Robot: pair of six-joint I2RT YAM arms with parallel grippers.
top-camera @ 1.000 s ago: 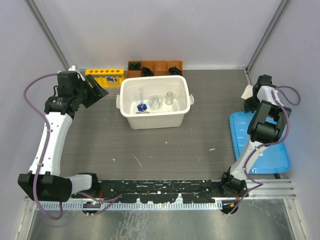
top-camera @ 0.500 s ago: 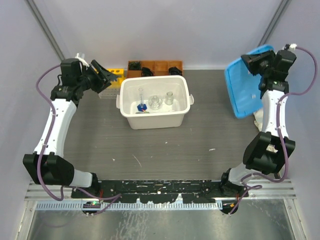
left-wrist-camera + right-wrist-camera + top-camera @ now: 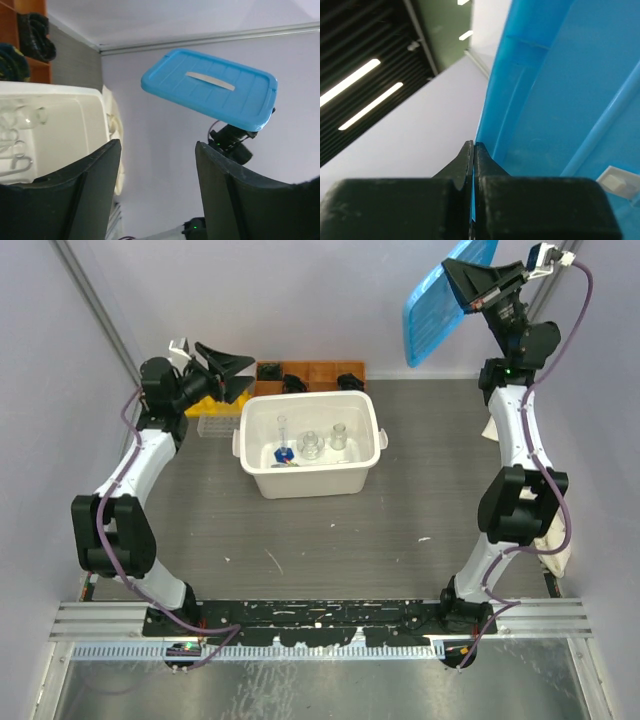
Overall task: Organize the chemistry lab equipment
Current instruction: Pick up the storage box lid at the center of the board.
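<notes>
Nearly finished: pinching blue lid [image 3: 447, 298] in closed right jaws, white bin [image 3: 310, 483] well below.
Holding left jaws wide, empty; yet to cover binned flasks [image 3: 312, 445].

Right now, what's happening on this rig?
The right pincer is shut on the edge of the blue lid, holding it tilted high in the air at the back right. The left pincer is open and empty, at the back left beside the white bin. The bin is uncovered, with glass flasks and a blue-based measuring cylinder inside.
</notes>
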